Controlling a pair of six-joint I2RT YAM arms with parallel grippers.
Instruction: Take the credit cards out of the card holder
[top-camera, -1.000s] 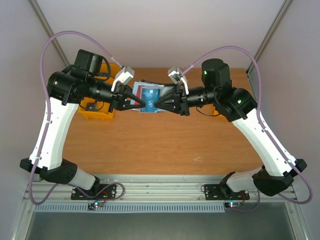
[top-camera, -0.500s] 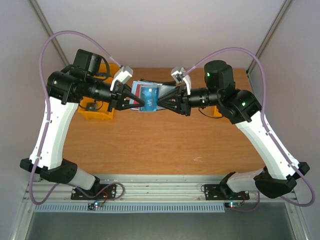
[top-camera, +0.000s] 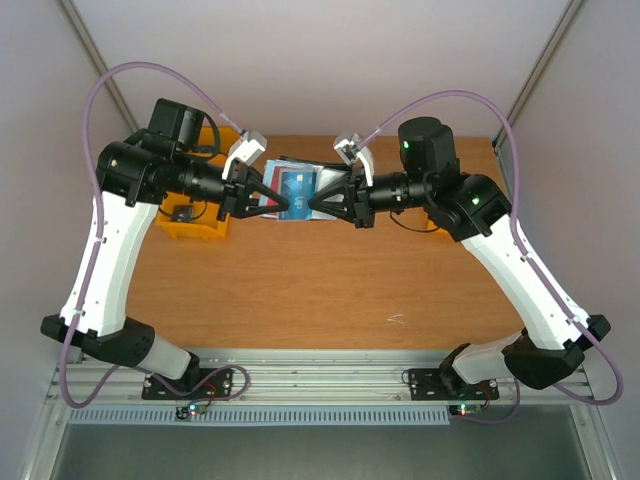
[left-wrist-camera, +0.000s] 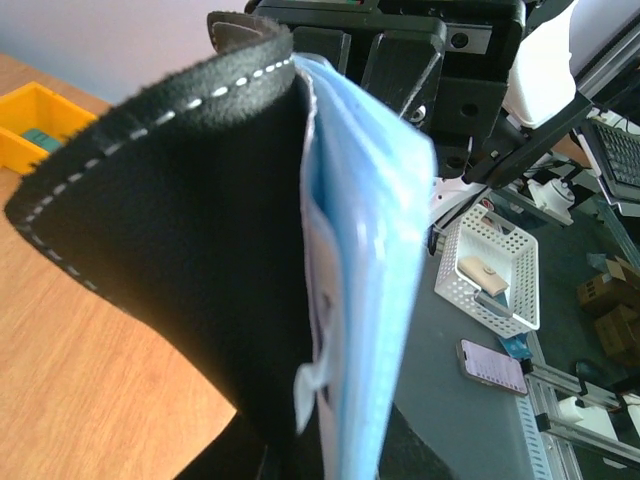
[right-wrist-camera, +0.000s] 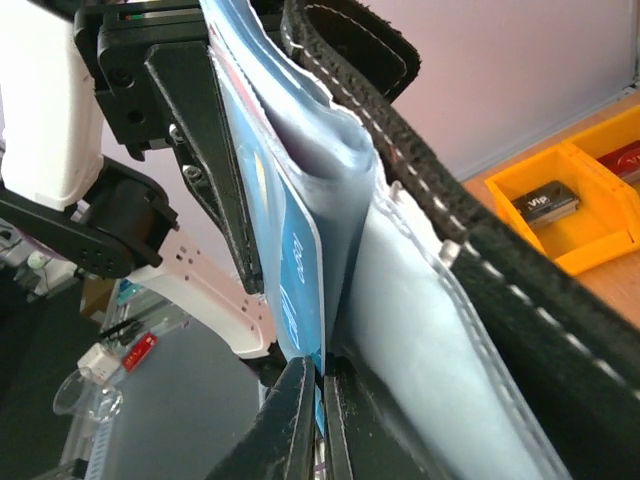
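**Above the table's far side: holder (left-wrist-camera: 180, 250) aloft, one card (right-wrist-camera: 290, 250) pinched**

Between the two wrists we see the holder hanging clear of the table (top-camera: 320, 290). Its black outside shows to the left wrist and its blue-grey pockets bulge toward the right one. Held that way, the pocket mouths face the arm that has to reach in. We take that to be the reason for lifting it rather than working flat on the wood.

A pale blue card seems to stand partly out of a pocket. The right gripper (right-wrist-camera: 322, 400) is closed on the card's edge, its two fingers pressed together with only the thin plastic between them. We read this as the pull-out step, with this card not yet free.

The left gripper (top-camera: 285, 206) clamps the holder from the opposite side. Its fingers are mostly hidden under the holder in its own view, but from overhead their tips grip the panel. We judge it to be the anchor, so that a pull draws the card and not the whole holder.

A yellow bin (right-wrist-camera: 570, 215) sits off to the side on the table, perhaps the place for the cards.
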